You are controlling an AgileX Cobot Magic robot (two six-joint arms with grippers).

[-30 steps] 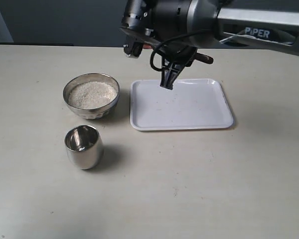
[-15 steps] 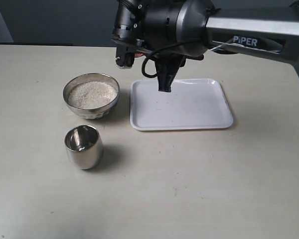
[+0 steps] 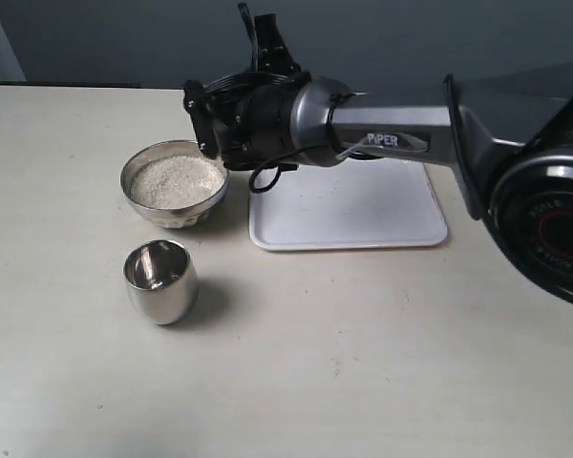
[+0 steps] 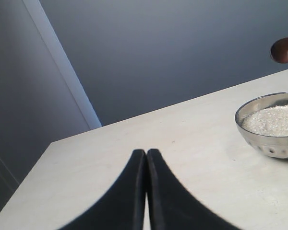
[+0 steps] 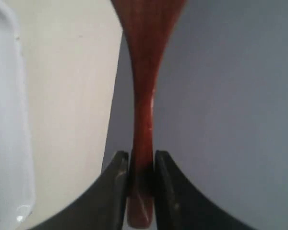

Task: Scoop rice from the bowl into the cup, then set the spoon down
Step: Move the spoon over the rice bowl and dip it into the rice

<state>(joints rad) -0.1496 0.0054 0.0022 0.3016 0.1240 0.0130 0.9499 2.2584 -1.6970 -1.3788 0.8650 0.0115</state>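
Note:
The bowl [image 3: 179, 216] stands left of centre with a pale heap of rice [image 3: 177, 181] in it; the left wrist view also shows the bowl [image 4: 271, 143] and the rice [image 4: 273, 120]. In front of it stands the steel cup [image 3: 159, 281], upright and empty. My right gripper [image 3: 267, 43] rises behind the bowl's right side, fingers back and slightly down, shut on the spoon [image 5: 144, 96] by its handle. The arm hides the spoon in the exterior view. A rounded brown end of the spoon [image 4: 284, 49] hangs above the bowl. My left gripper [image 4: 146, 155] is shut and empty over the table, left of the bowl.
A white rectangular tray [image 3: 363, 210] lies right of the bowl, partly under my right arm [image 3: 392, 119], which stretches in from the right. The table's back edge and a dark wall are close behind the bowl.
My right arm has swung left from over the tray to beside the bowl. The wrist has rolled, so the fingers that hung down now point back and slightly down. Bowl, cup and tray stay put.

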